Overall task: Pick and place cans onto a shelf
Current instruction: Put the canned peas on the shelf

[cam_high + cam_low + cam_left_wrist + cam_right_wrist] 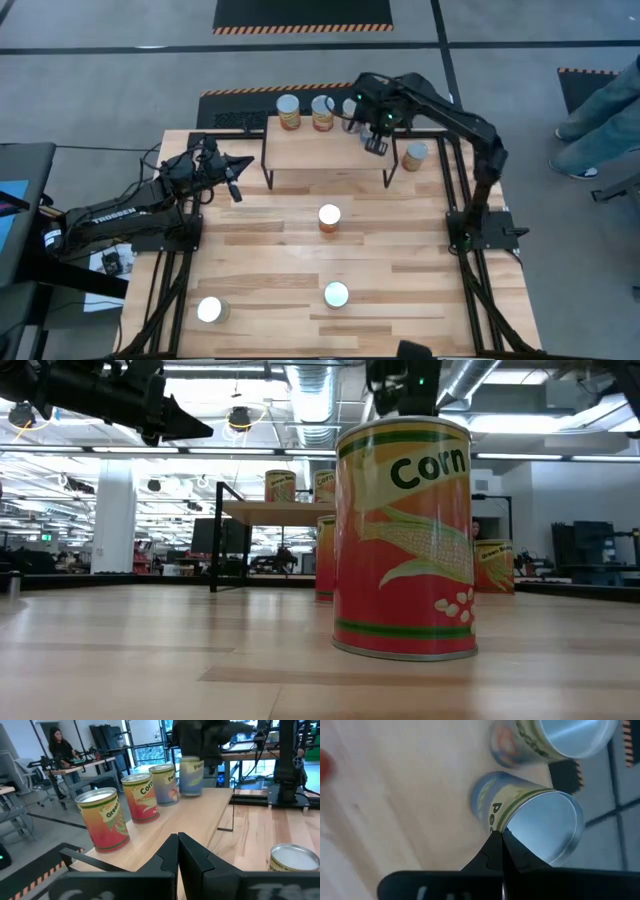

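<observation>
Bright even overhead ceiling light, glare on can tops (329, 213), soft shadows on tabletop (400, 250), right wrist view motion-blurred.

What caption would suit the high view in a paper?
Right gripper shut above the shelf beside three cans; left gripper shut at the shelf's left.

- Shelf (325, 150): light-wood board on thin black legs, at the table's far edge.
- Four cans stand upright along its far edge, including an orange one (289, 111).
- One can (414, 155) stands right of the shelf; three stand nearer on the table.

Grey floor (100, 70), striped mat (303, 14)
</observation>
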Action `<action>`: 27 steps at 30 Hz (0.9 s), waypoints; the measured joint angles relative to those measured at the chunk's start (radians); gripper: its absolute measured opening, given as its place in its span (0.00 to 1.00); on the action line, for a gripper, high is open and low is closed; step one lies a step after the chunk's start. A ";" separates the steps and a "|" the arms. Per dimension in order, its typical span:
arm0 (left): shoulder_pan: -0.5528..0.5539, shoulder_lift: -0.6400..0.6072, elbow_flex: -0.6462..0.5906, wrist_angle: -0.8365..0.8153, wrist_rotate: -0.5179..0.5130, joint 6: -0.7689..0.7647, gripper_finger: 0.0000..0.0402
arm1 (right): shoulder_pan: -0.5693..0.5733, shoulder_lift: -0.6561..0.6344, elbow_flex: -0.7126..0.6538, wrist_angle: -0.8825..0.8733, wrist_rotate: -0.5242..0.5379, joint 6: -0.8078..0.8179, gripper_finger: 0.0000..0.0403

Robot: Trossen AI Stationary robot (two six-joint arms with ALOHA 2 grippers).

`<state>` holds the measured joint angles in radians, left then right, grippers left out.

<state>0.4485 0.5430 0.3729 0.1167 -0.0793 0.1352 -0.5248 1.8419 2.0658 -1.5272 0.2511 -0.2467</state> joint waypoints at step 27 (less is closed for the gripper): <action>0.000 0.000 0.000 0.001 0.000 0.001 0.00 | -0.054 0.045 0.044 0.018 0.096 -0.215 0.06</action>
<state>0.4487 0.5434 0.3729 0.1173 -0.0795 0.1364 -0.5783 1.8866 2.1101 -1.5097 0.3472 -0.4618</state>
